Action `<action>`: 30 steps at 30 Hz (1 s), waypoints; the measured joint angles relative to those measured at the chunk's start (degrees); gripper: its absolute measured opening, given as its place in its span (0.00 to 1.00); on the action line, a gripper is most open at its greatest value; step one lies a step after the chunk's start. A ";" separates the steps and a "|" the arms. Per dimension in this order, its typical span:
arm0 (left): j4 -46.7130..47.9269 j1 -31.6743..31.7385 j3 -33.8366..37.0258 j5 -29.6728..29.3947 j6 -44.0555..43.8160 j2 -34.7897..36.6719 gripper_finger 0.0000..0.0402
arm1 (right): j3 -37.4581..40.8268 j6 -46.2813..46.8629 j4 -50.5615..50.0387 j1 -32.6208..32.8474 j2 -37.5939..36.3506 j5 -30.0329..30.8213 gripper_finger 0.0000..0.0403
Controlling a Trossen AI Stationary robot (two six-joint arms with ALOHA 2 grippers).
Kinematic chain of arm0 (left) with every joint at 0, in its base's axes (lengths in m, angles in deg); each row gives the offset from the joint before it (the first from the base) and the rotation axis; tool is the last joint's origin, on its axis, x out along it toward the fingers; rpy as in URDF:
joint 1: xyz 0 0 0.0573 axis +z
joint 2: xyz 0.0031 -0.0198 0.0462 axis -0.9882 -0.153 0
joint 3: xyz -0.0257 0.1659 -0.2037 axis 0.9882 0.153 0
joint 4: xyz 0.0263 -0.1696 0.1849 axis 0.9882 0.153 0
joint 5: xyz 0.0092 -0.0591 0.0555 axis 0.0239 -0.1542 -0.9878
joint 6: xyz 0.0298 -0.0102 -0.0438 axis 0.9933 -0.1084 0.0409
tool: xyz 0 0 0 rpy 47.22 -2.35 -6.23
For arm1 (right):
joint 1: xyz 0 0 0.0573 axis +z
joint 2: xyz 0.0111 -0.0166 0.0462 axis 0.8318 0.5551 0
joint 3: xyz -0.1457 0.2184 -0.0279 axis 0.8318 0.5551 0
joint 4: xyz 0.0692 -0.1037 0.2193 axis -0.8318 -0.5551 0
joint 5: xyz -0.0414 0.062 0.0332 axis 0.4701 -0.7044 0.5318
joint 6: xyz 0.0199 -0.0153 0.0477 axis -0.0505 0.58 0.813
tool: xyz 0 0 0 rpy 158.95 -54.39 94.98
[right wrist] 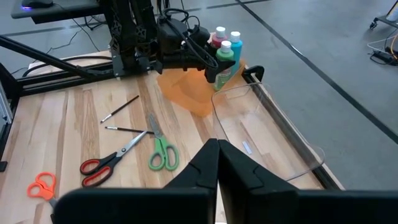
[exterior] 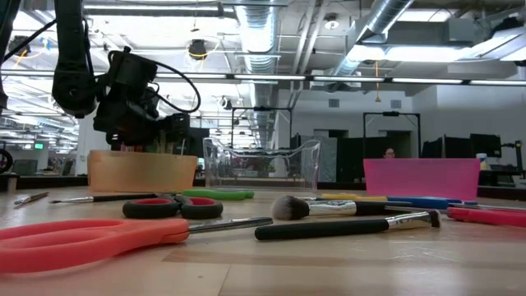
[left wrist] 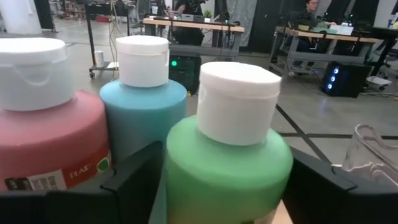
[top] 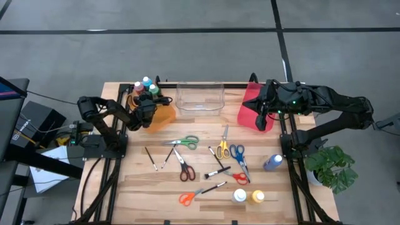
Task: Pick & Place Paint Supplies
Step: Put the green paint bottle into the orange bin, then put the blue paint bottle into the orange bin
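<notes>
Left tool (top: 152, 100) over orange bin (top: 164, 117); scissors (top: 183, 142) and brushes (top: 217, 172) strewn on table (top: 137, 181)

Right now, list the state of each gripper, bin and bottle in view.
left gripper: around the green bottle, over the orange bin
right gripper: shut, empty
clear bin: empty
pink bottle: upright, capped
blue bottle: upright, capped
</notes>
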 joint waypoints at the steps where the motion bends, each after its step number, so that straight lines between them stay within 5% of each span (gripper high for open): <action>1: 0.06 0.00 0.00 -0.01 0.01 0.00 0.73 | 0.00 0.00 0.00 0.00 0.00 -0.02 0.01; 6: 1.60 -0.15 0.09 1.02 1.49 0.00 0.79 | 0.00 0.00 0.00 0.00 0.00 -0.17 0.01; 13: 2.30 -3.04 0.11 4.35 15.53 4.56 0.81 | 0.00 0.00 0.00 0.11 -0.01 -0.17 0.01; 30: 21.76 -4.10 0.13 0.83 19.77 34.23 0.81 | 0.00 4.31 -6.38 0.11 -0.02 -2.87 0.04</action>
